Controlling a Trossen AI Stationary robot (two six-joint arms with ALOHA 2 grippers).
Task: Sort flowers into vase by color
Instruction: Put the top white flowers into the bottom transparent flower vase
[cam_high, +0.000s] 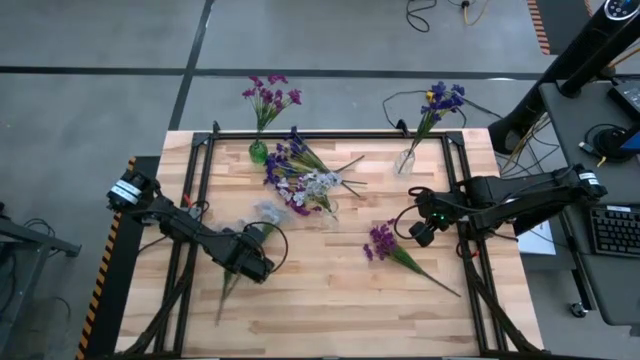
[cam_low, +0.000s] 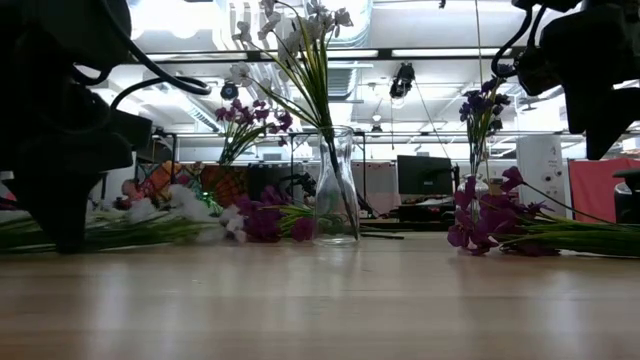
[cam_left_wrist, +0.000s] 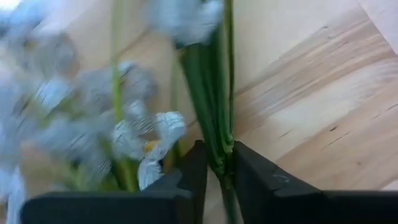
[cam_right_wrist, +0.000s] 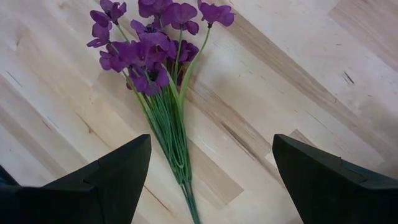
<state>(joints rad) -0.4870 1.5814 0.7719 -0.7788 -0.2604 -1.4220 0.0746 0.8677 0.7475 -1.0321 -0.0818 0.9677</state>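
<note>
A pale white-lavender flower spray (cam_high: 265, 212) lies on the table's near left with its green stem running toward the near edge. My left gripper (cam_high: 250, 262) points down and is shut on that stem. A magenta-purple spray (cam_high: 385, 243) lies flat on the table right of centre. My right gripper (cam_high: 420, 228) hovers open above it, its fingers (cam_right_wrist: 118, 177) wide on either side of the stems (cam_right_wrist: 171, 134) without touching. A green vase (cam_high: 258, 152) holds magenta flowers. A clear vase (cam_high: 405, 160) holds blue-violet ones. A middle clear vase (cam_low: 337, 190) holds pale ones. My left gripper pinches the pale spray's bundle of green stems (cam_left_wrist: 219, 146) between its two fingers (cam_left_wrist: 194, 174), a little below the blossoms (cam_left_wrist: 149, 140). The fingers come from above, pointing steeply down, and lie across the stems. The spray lies along the table.
A loose heap of blue-violet, magenta and white sprays (cam_high: 292, 168) lies at the far centre next to the middle vase. A black metal frame (cam_high: 200, 160) borders the table's sides and far edge. Bare wood (cam_high: 330, 300) lies along the near edge.
</note>
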